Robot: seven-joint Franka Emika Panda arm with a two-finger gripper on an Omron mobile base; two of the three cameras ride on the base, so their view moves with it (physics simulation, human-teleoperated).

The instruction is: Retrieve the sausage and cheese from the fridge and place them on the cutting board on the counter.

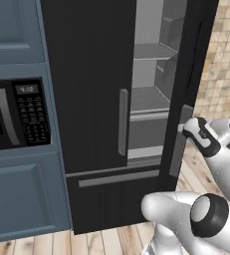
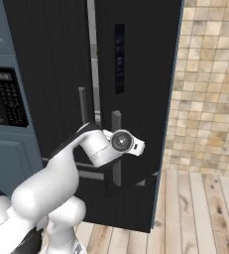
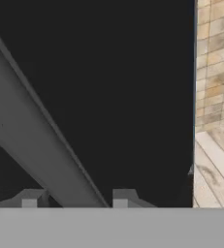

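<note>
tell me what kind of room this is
Most likely a home kitchen, rendered in simulation: a tall black fridge with its right door swung open on grey shelves, a built-in microwave set in blue-grey cabinets, plus a tiled wall and wood plank floor.

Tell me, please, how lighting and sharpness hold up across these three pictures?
Left base view: even, flat light; the fridge interior shelves read clearly through the open right door. Right base view: the black door is nearly featureless, no glare. Hand view: the grey handle between the gripper tips looks crisp despite its closeness.
</note>
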